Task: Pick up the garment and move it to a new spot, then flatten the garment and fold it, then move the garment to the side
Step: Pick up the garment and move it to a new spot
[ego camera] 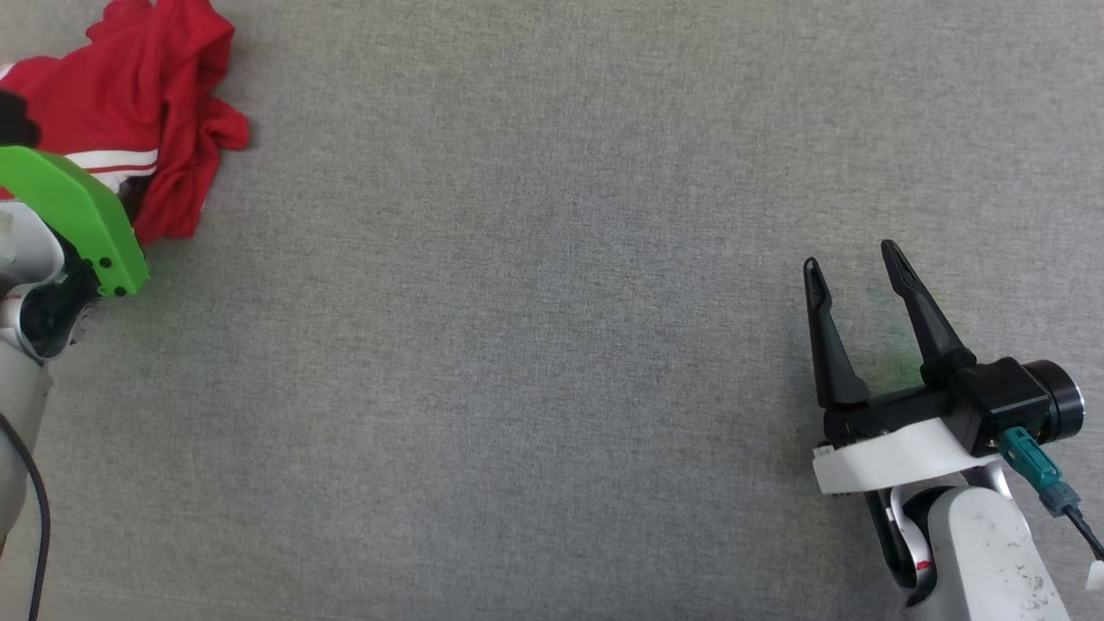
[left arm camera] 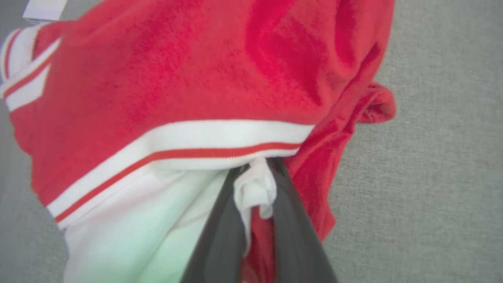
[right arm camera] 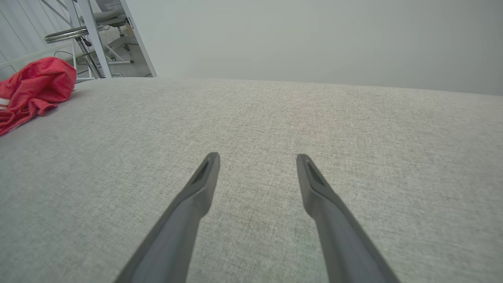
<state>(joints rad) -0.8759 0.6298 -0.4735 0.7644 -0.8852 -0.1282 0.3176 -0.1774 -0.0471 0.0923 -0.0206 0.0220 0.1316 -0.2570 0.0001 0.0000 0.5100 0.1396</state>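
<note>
The garment [ego camera: 129, 103], a red T-shirt with white sleeves and red-white striped trim, lies bunched at the far left of the grey surface. In the left wrist view the garment [left arm camera: 177, 78] is close up, and my left gripper [left arm camera: 255, 173] is shut on a fold of white fabric just under the striped trim. In the head view a green cover and the pale forearm hide that gripper's fingers. My right gripper [ego camera: 854, 263] rests open at the lower right, far from the shirt, with nothing between its fingers [right arm camera: 208, 173]. The garment [right arm camera: 31, 86] also shows at the left of the right wrist view.
The grey fabric-covered table [ego camera: 552, 345] stretches wide between the two arms. Beyond its far edge stand a chair and a metal frame [right arm camera: 90, 35], with a pale wall behind. A small white label [left arm camera: 43, 10] lies near the shirt.
</note>
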